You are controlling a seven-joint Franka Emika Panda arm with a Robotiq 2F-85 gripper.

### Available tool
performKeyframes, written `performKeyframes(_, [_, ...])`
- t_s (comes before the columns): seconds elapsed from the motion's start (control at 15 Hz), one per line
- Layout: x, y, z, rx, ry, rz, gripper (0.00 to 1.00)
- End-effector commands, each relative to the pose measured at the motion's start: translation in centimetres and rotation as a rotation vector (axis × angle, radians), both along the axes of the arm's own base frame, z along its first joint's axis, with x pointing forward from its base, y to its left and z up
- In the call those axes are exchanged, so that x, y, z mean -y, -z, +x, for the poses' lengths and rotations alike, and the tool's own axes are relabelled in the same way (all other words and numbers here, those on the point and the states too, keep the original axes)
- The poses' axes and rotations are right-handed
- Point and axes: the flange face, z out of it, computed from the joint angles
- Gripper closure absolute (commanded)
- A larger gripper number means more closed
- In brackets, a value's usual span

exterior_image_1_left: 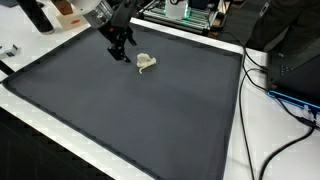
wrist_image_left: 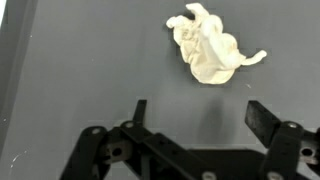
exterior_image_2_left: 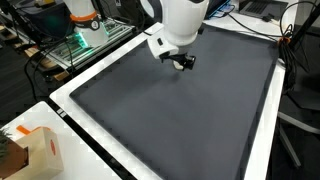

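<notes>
— Gripper (wrist_image_left: 197,110) up close: how do its fingers stand?
— Spread wide, holding nothing, above the dark mat (wrist_image_left: 60,70).
— And the crumpled cream wad (wrist_image_left: 212,52)?
— Lying on the mat just beyond the fingertips, clear of them.

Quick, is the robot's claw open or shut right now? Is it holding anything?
Claw: open, holding nothing; the crumpled cream wad lies apart from it on the dark mat.
</notes>
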Motion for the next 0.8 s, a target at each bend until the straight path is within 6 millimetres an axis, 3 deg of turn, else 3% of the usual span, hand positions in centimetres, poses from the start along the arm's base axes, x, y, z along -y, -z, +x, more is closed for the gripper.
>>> performKeyframes(0.0, [-1.9,-0.4,1.6,-0.069,-0.090,-0.103,0.00])
performKeyframes(0.33, [-5.3,-1.3,3.5,-0.107,-0.241,-0.239,0.00])
performKeyframes(0.73, [-11.2,-1.3,4.6,-0.099,-0.485,-0.391,0.00])
